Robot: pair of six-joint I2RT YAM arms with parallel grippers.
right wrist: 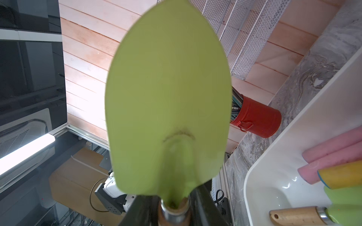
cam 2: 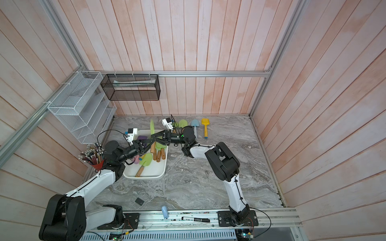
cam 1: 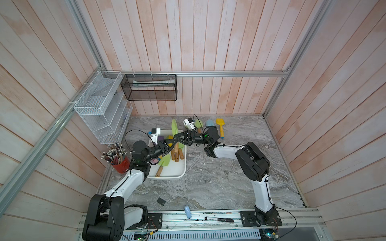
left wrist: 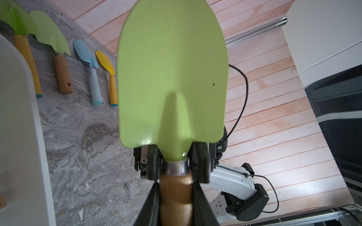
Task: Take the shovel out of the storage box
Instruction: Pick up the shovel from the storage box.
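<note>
A green shovel (cam 1: 174, 126) with a wooden handle is held up over the white storage box (cam 1: 167, 177), its blade edge-on in both top views (cam 2: 152, 127). My left gripper (cam 1: 171, 145) is shut on the wooden handle (left wrist: 175, 187). My right gripper (cam 1: 177, 138) comes from the other side and is part open around the metal collar just below the blade (right wrist: 174, 203). The blade fills both wrist views (left wrist: 172, 78) (right wrist: 168, 97). Several other shovels (cam 1: 164, 162) lie in the box.
Green (cam 1: 198, 124), blue (cam 1: 210, 123) and yellow (cam 1: 219, 125) shovels lie on the marble table by the back wall. A red pencil cup (cam 1: 121, 163) stands left of the box. A white wire rack (cam 1: 102, 108) and a black mesh basket (cam 1: 149, 87) hang on the walls.
</note>
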